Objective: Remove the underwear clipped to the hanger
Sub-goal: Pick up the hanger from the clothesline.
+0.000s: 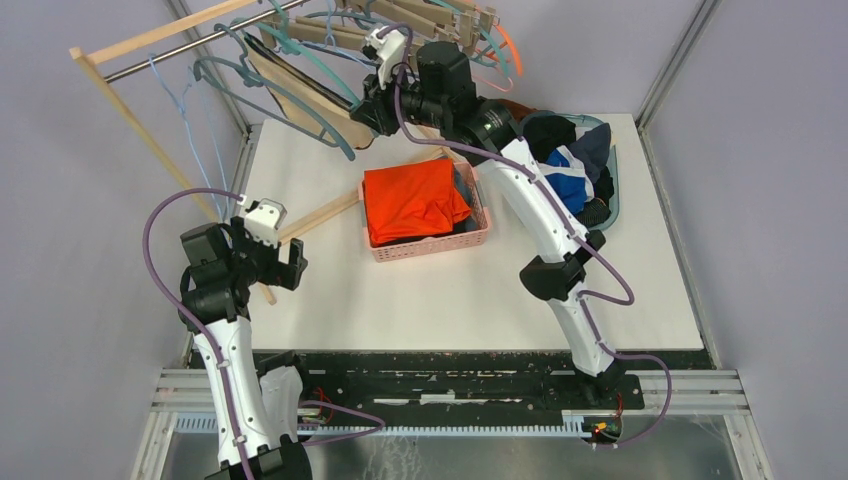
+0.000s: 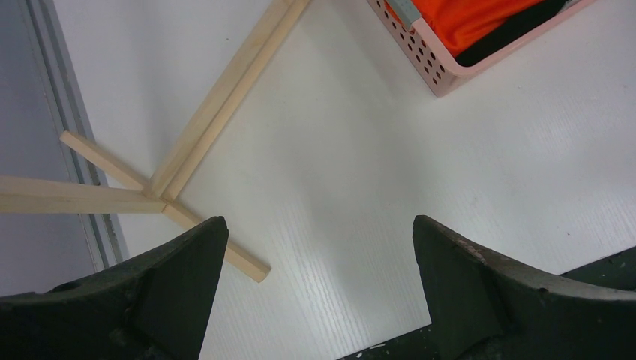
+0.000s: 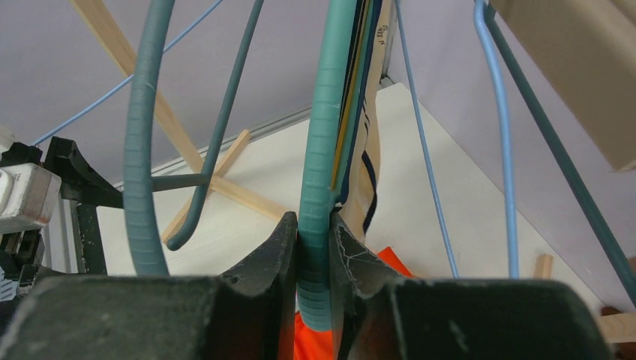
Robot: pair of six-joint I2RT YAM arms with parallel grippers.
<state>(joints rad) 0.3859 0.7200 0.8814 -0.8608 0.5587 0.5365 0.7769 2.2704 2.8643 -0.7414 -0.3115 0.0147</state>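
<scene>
My right gripper (image 3: pixel 315 234) clamps a teal hanger (image 3: pixel 322 135) on the rack (image 1: pixel 150 32); my left gripper (image 2: pixel 319 232) hangs wide open over the table (image 2: pixel 360 150). Underwear (image 1: pixel 570 185) lies heaped in the tub (image 1: pixel 619 190) far right; whether any is clipped here I cannot tell. I judge this the securing step: next, let go of the hanger without snagging neighbours (image 3: pixel 142 150). Print on the pale strip (image 3: pixel 379 135) behind is unreadable.

We are seeing white shells (image 1: pixel 228 365) over black joints (image 1: pixel 555 275) on the left arm (image 1: pixel 212 290) and right arm (image 1: pixel 540 200), purple cables (image 1: pixel 146 245) looping alongside, dark wedge-shaped fingers (image 2: pixel 176 289).
</scene>
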